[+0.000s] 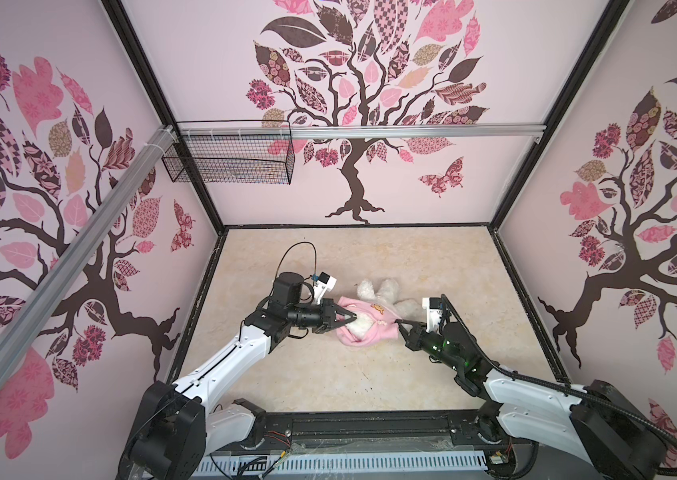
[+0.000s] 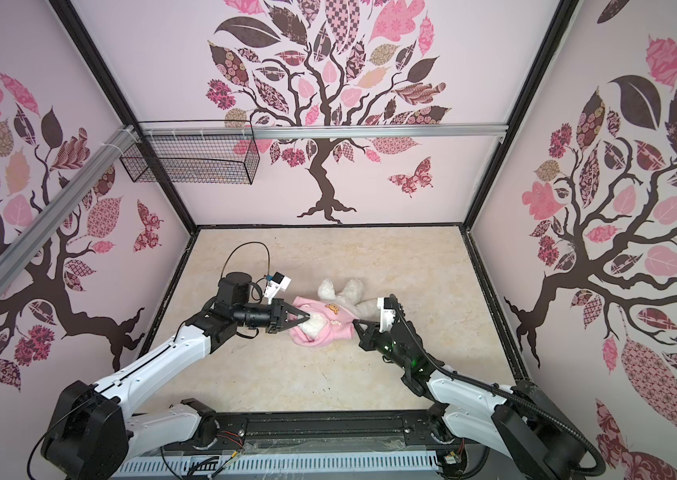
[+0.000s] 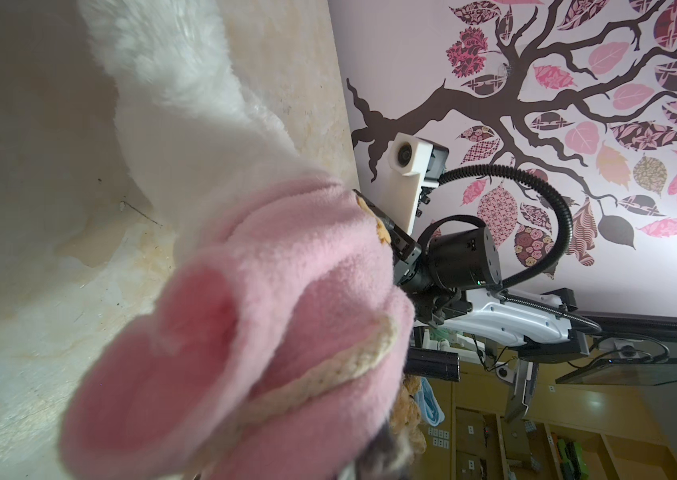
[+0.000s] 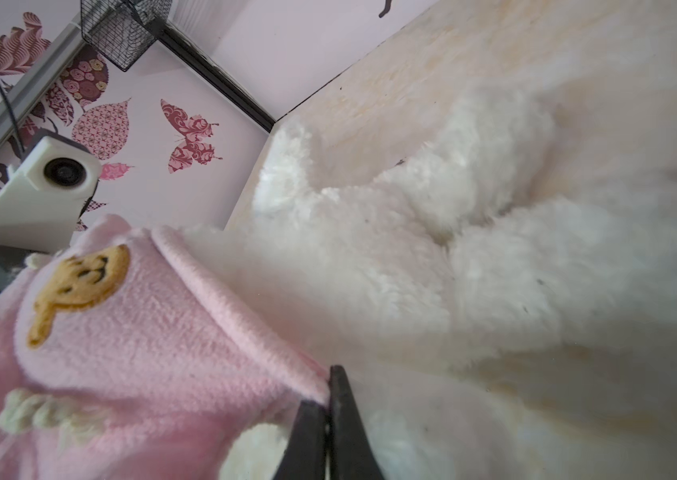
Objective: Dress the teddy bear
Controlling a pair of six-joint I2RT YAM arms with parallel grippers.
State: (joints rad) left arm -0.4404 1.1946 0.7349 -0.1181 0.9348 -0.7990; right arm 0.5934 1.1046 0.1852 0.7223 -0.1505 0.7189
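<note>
Teddy bear [image 1: 386,291]: is being held with its upper body up off the desk near the middle, with its white furry limbs sticking out toward the back wall and toward the right arm. It is showing in both top views [image 2: 349,291] and filling much of the right wrist view [image 4: 411,249].
Pink hooded shirt [image 1: 382,323]: is covering the bear's upper body and bunching on the side nearer the left arm, where white fur is showing through its opening. The bear's legs are lying bare beyond the hem.
Orange bear-face patch [image 4: 79,282]: is facing upward on the shirt.
Cream cord [image 3: 328,374]: is trailing across folded pink fleece close to the left wrist camera.
Left end effector [image 1: 354,318]: is reaching in level from the left with its jaws narrowed right down, pinching the shirt's bunched end where fleece meets fur. The left wrist view is showing fleece gathered right up to it, while its fingers are staying out of that view.
Right end effector [image 4: 327,395]: is coming in from the right with its jaws pressed together on the shirt's hem. Two dark fingers are clamping the rolled pink edge just beside the bear's fur.
Desk: is carrying the bear's lower end on its beige marbled top, between the two arms.
Wire basket [image 1: 228,162]: is hanging from the rail on the back wall, up to the left and well apart from the bear.
</note>
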